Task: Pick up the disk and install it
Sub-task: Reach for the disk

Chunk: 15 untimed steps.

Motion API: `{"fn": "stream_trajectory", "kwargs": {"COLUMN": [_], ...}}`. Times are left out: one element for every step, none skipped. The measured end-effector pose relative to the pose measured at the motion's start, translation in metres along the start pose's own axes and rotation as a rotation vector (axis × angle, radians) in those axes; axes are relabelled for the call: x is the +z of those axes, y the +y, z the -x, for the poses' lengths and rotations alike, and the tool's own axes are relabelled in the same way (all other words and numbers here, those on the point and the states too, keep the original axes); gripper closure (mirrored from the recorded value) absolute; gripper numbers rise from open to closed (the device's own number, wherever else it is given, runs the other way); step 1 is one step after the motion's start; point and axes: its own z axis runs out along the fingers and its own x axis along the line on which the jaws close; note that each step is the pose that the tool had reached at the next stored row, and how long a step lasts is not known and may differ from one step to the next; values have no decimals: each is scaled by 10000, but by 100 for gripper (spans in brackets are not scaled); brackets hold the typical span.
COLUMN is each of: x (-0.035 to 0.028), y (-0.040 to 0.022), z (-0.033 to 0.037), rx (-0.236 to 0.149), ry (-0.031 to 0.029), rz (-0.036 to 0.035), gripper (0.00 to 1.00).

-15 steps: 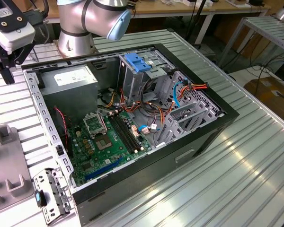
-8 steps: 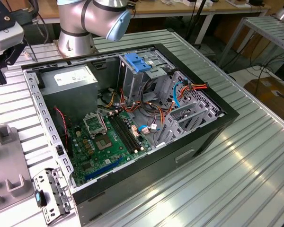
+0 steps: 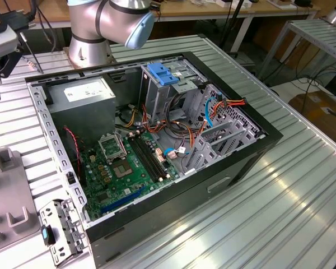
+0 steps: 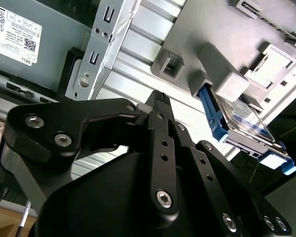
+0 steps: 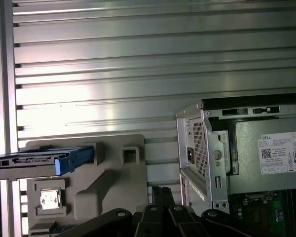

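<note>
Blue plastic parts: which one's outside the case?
The disk, blue-railed, in the grey holder beside the case. The other blue piece tops the metal cage inside it.

You are working over a ribbed aluminium table [image 3: 280,185], its slats running in long parallel grooves. Overhead light is glancing off them in bright bands, as on the slats [image 5: 138,59] in the first wrist view. Wooden-topped desks [image 3: 213,10] on pale metal legs are standing behind it, dark cables [image 3: 233,25] hanging beneath. At the exterior view's right, a second slatted table [image 3: 319,33] is standing over pale floor [image 3: 285,85], where a brown cardboard box [image 3: 325,112] is lying.
</note>
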Motion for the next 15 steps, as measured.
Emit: {"fn": "stream_trajectory", "kwargs": {"x": [0, 0, 0, 0, 1, 1, 0, 0, 0, 1, 0, 1, 1, 1, 1], "y": [2, 3, 5, 7, 9, 11, 13, 16, 18, 19, 21, 23, 25, 28, 30], "z": [-12, -24, -35, -47, -59, -71, -82, -96, -108, -121, -134, -146, -158, -175, -188], "rx": [0, 0, 0, -1, 0, -1, -1, -1, -1, -1, 0, 0, 1, 0, 0], "ry": [1, 0, 1, 0, 0, 0, 0, 0, 0, 0, 1, 0, 0, 0, 0], "rz": [-1, 0, 0, 0, 0, 0, 0, 0, 0, 0, 0, 0, 0, 0, 0], "gripper": [89, 89, 89, 89, 89, 89, 89, 89, 89, 89, 89, 89, 89, 89, 89]}}
